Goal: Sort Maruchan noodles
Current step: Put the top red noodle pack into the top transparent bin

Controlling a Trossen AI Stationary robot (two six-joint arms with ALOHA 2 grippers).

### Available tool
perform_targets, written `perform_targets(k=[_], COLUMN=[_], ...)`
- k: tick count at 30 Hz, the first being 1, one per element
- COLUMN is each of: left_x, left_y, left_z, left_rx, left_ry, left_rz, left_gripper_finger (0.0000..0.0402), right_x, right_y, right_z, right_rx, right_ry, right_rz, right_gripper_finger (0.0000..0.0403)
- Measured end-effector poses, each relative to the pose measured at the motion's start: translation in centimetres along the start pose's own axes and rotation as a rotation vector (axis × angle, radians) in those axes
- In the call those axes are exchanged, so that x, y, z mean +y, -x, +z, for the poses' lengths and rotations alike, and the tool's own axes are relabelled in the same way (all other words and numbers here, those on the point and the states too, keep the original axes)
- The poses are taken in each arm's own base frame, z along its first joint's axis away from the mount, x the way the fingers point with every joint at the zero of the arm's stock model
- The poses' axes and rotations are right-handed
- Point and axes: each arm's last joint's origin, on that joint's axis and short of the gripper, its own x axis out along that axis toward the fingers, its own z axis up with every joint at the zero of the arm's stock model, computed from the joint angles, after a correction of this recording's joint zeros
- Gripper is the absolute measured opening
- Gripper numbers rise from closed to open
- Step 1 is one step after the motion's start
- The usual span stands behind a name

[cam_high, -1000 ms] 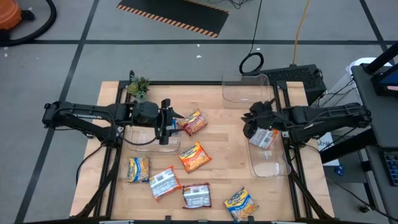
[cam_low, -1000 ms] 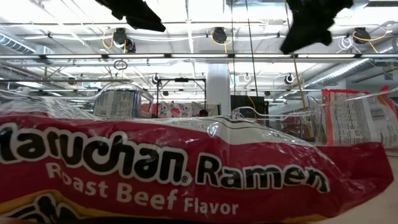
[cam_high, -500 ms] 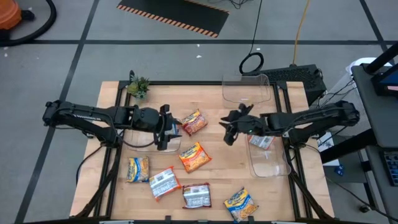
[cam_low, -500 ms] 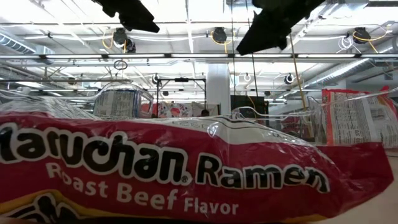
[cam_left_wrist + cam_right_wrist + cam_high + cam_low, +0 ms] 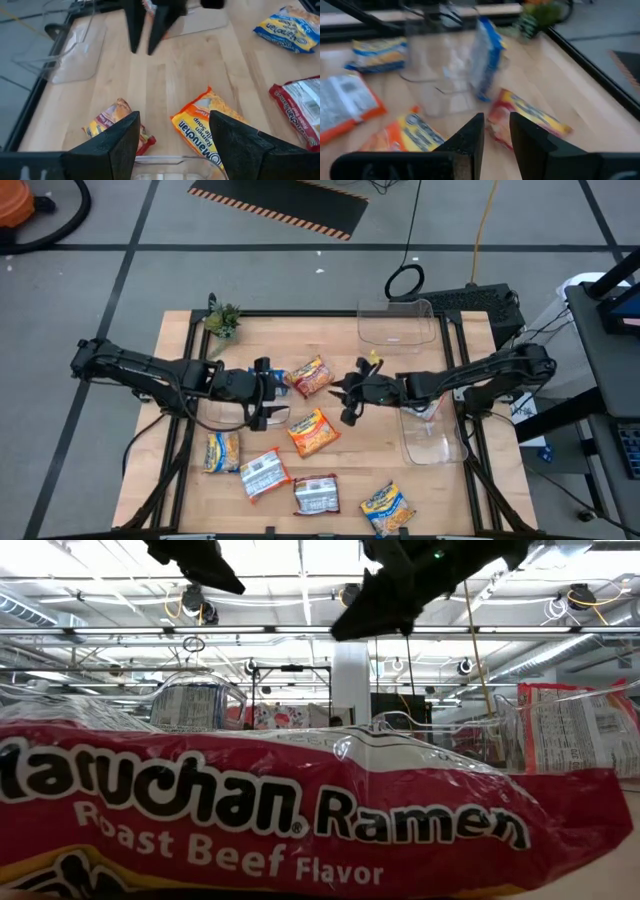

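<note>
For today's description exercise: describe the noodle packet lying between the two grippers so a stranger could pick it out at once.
Start at the wooden table and find its middle, where the left gripper and right gripper face each other. Between them lies the orange-red packet. A similar orange packet lies nearer the front edge; ours sits farther back, towards the small plant.

Bright, even overhead light, soft shadows; right wrist view blurred, perhaps by motion

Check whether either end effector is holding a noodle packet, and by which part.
Nothing is held. The left end effector is open and empty over the table; the right end effector has a narrow empty gap and hangs above an orange-red packet.
</note>
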Motion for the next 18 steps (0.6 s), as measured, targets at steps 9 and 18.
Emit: perform_targets(k=[9, 18], left_x=[-1.4, -2.0], left_y=[0.4, 0.6], left_z=[-0.8, -0.9], left_rx=[0.081, 0.087], left_ry=[0.067, 0.103], left_rz=[-0.038, -0.011], left_gripper_finger=[0.0243, 0.0243], right_x=[0.9, 1.9], right_y=[-0.5, 0.2], right_z=[-0.8, -2.3], right_rx=[0.057, 0.186], right_ry=[0.003, -0.013], right_rz=[0.105, 0.112], right_gripper_finger=[0.0089, 0.0089])
